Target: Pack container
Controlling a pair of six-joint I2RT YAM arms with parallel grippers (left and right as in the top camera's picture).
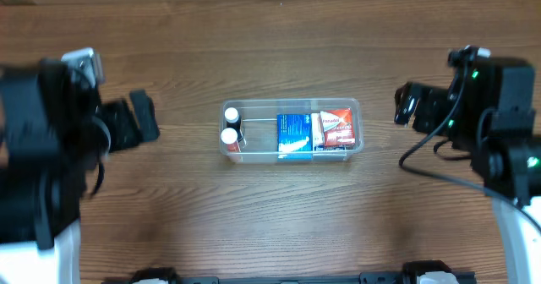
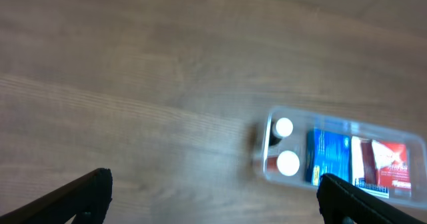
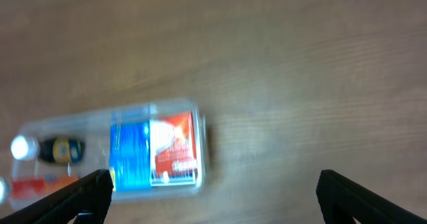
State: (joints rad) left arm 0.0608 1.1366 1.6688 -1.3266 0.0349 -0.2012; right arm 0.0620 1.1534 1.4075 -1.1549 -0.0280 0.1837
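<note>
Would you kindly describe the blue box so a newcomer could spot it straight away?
Find the clear container at the middle of the wooden table. The blue box lies inside it, between two white-capped bottles and a red-and-white box; it alone is blue.

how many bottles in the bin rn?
2. Both are at the left end of the container: one bottle toward the far wall, the second bottle beside it toward the near wall. The blue box and red box could hide more.
</note>
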